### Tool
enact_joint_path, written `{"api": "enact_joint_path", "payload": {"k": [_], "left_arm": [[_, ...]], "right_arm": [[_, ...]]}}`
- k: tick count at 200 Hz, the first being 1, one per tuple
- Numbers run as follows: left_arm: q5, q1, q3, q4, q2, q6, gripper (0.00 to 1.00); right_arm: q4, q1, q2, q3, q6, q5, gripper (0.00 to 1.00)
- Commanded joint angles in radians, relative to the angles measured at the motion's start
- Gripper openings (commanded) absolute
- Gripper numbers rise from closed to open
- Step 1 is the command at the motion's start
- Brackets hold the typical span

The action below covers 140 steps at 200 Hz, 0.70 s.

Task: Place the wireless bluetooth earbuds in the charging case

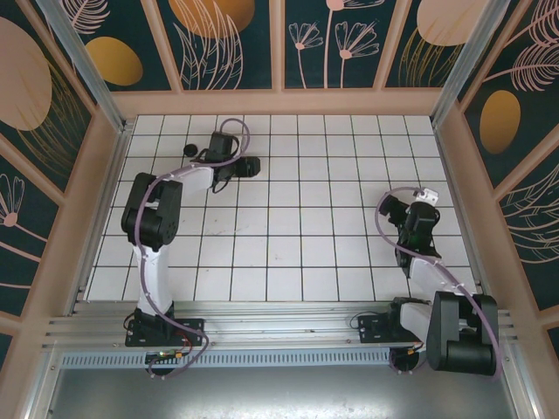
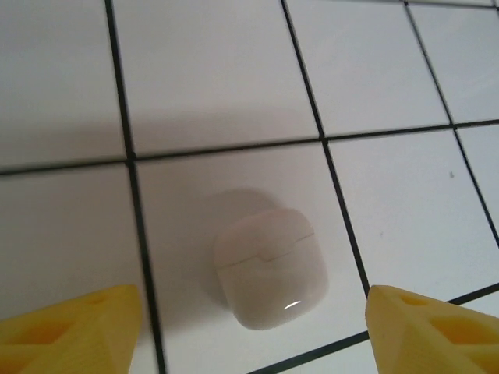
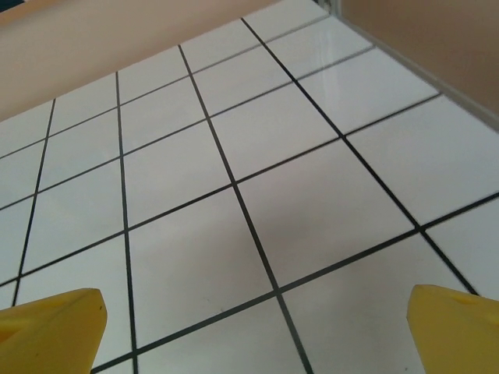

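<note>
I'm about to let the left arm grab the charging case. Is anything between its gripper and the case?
Nothing visible does. The charging case lies on bare white tile, lid apparently shut, just ahead of the left gripper, whose jaws stand open to either side.

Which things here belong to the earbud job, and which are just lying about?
Job:
- white charging case, lid shut
- left end effector, open, fingers flanking the case without touching it

Lying about:
- right end effector, open over bare tiles
- small black thing, far left, too small to identify
</note>
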Motion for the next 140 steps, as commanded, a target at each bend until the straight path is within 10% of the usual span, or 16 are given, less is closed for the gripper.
{"api": "enact_joint_path", "payload": {"k": [1,140], "left_arm": [[-0.110,0.002,0.043,-0.037,-0.129,0.113,0.88],[-0.477,0.114,-0.768,0.642,-0.577,0.249,0.99]], "right_arm": [[0.231,-0.003,0.013,-0.044,-0.114,0.014,0.99],[0.737,0.012,0.437,-0.044,-0.126,-0.078,0.99]]}}
